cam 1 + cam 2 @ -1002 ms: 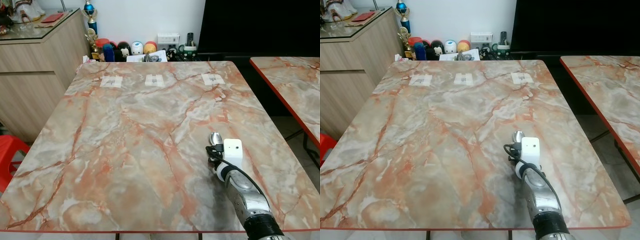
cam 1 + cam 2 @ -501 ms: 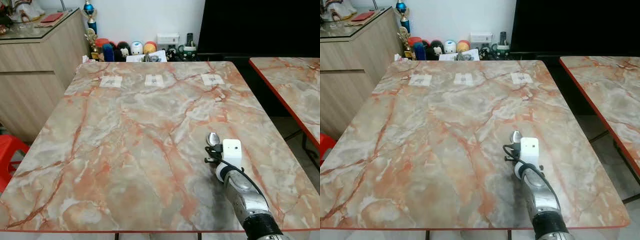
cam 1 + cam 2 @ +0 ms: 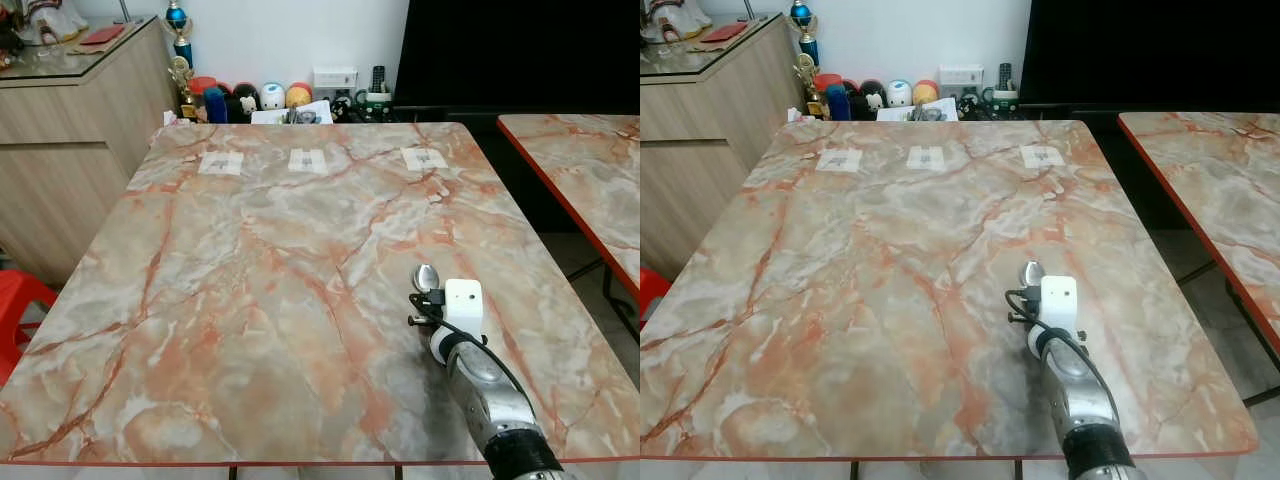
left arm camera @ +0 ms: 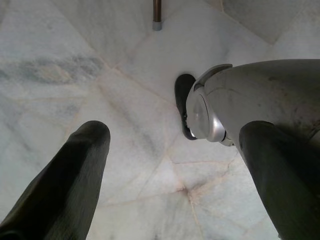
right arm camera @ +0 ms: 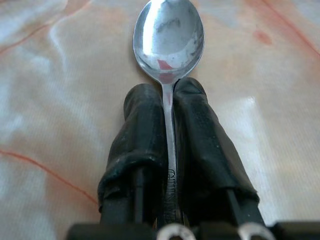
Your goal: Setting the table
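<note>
Right hand (image 5: 169,95) pinches the spoon (image 5: 169,37) handle (fingers hidden from head views).

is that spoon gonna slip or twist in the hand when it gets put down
Probably stiff: the spoon looks like polished metal. It may slide or twist, since the right hand pinches only its thin, smooth handle between two fingers. It looks light, and once laid on the marble table its rounded bowl might rock slightly.
</note>
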`<state>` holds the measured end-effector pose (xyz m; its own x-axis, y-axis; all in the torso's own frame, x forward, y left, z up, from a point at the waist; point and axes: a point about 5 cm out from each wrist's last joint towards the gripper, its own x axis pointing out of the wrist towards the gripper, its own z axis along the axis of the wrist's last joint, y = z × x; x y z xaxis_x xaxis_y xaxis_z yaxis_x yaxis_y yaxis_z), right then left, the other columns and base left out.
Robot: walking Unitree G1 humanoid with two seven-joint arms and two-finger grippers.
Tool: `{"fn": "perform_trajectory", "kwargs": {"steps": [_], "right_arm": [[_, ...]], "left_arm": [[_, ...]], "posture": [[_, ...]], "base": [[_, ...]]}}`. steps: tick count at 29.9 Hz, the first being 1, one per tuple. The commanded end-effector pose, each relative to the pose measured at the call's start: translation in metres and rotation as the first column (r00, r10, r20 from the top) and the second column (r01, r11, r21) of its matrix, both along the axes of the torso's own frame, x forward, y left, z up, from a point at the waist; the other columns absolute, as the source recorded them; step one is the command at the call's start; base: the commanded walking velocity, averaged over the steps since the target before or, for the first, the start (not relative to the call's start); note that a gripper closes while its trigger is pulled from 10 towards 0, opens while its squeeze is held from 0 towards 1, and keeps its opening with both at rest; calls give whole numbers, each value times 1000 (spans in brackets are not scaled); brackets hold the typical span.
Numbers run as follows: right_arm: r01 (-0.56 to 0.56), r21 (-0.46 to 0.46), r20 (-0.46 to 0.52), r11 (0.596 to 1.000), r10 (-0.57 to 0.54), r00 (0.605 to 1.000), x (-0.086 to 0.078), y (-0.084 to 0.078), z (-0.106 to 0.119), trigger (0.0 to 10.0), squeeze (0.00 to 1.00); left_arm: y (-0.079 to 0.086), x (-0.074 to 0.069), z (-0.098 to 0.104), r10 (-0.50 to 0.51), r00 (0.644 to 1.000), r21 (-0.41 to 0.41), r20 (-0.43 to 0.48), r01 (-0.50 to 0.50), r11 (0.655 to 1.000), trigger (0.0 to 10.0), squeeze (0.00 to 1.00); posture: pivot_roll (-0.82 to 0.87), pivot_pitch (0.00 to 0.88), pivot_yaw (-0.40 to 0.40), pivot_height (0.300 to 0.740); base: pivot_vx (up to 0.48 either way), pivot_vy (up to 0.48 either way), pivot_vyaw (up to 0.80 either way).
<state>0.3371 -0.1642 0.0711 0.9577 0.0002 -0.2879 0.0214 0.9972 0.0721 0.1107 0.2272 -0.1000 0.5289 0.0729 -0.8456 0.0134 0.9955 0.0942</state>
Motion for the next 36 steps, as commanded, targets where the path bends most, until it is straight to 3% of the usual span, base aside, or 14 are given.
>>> {"fn": "perform_trajectory", "kwargs": {"steps": [1,9,14,22,36], "right_arm": [[26,27,18,999,-27,999,-3,-2,-1,10000,0],[105,71,178,992,-116,977,-8,-11,15,10000,0],[100,67,267,993,-115,957,-13,-12,25,10000,0],[72,33,338,997,-79,938,-20,-10,32,10000,0],[82,10,434,997,-78,897,-22,-10,50,10000,0]], "left_arm": [[-6,-6,-3,-24,999,-1,-32,24,1000,10000,0],[-9,-5,-4,-26,999,4,-26,26,1000,10000,0],[-9,-8,-4,-7,1000,8,-27,7,1000,10000,0],[-1,-10,-3,3,1000,18,-29,-2,1000,10000,0],[0,-6,-2,2,1000,18,-21,-2,1000,10000,0]], "posture": [[26,80,-10,740],[22,80,-12,740],[19,84,-13,740],[18,88,-17,740],[12,87,-26,740]], "base": [[0,0,0],[0,0,0],[0,0,0],[0,0,0],[0,-318,0]]}}
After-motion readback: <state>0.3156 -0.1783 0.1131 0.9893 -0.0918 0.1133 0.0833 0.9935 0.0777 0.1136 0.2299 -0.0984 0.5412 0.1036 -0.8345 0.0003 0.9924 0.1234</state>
